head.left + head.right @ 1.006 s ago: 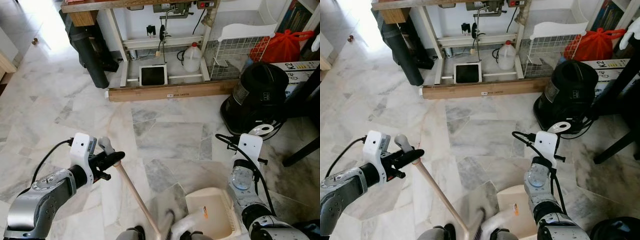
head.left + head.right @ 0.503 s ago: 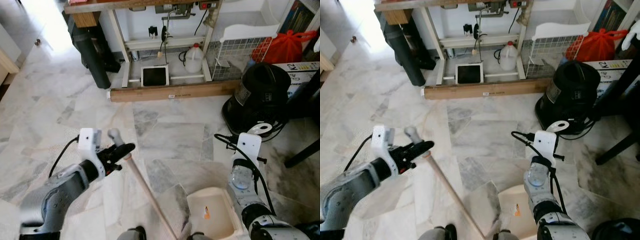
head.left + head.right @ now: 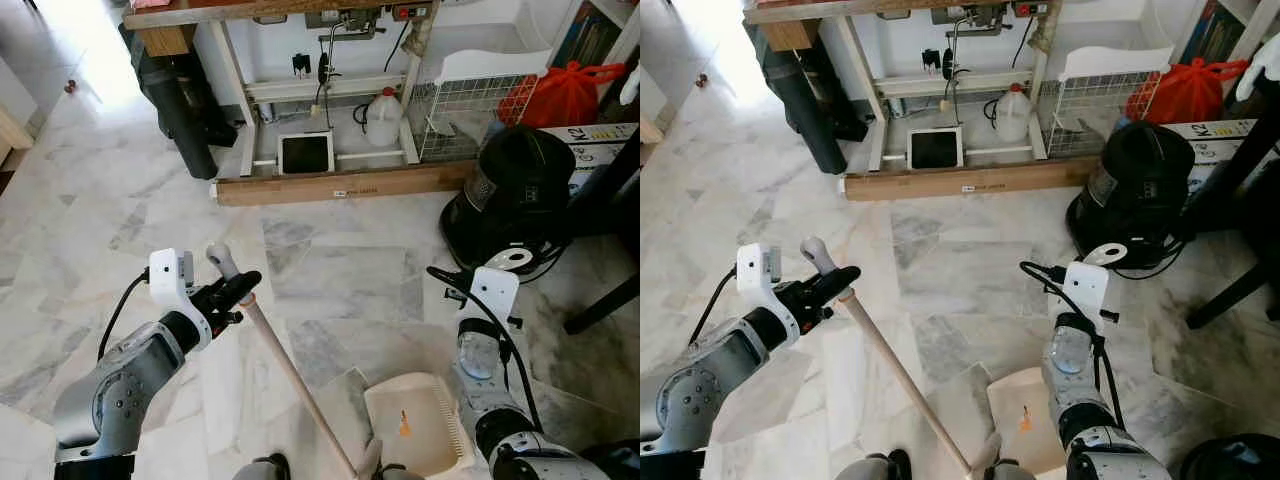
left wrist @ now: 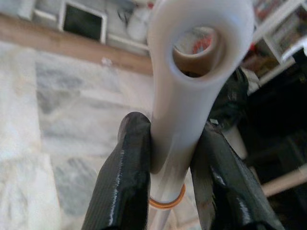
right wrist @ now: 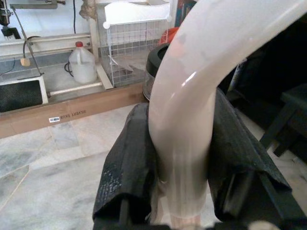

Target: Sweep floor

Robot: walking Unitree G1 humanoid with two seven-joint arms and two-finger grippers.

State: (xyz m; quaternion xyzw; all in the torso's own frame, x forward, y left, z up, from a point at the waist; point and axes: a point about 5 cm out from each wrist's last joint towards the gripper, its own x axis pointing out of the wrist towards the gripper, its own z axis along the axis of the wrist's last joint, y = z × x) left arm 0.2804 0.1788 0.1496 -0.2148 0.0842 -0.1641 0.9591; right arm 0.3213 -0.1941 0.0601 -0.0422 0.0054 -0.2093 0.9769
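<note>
1. My left pincer (image 3: 235,290) is clamped narrow on the top of the broom (image 3: 290,375), both fingers (image 4: 125,187) pressed against the pale grip just below its hanging loop.
2. From that pincer the wooden stick slants down and toward my feet; the broom's head is out of sight below, so I cannot tell where the bristles meet the floor (image 3: 340,270).
3. My right pincer (image 5: 180,191) is closed around the curved pale handle of the dustpan (image 3: 415,430), which lies on the marble below it with its open mouth toward the broom.
4. A small orange scrap (image 3: 403,427) lies inside the pan.
5. To sweep well, I judge I should hold the pan's lip flat on the floor and steady, then draw the left pincer toward the pan in short, low strokes.
6. The vacuum (image 3: 520,190) stands just beyond my right pincer; I should keep the pan short of it.
</note>
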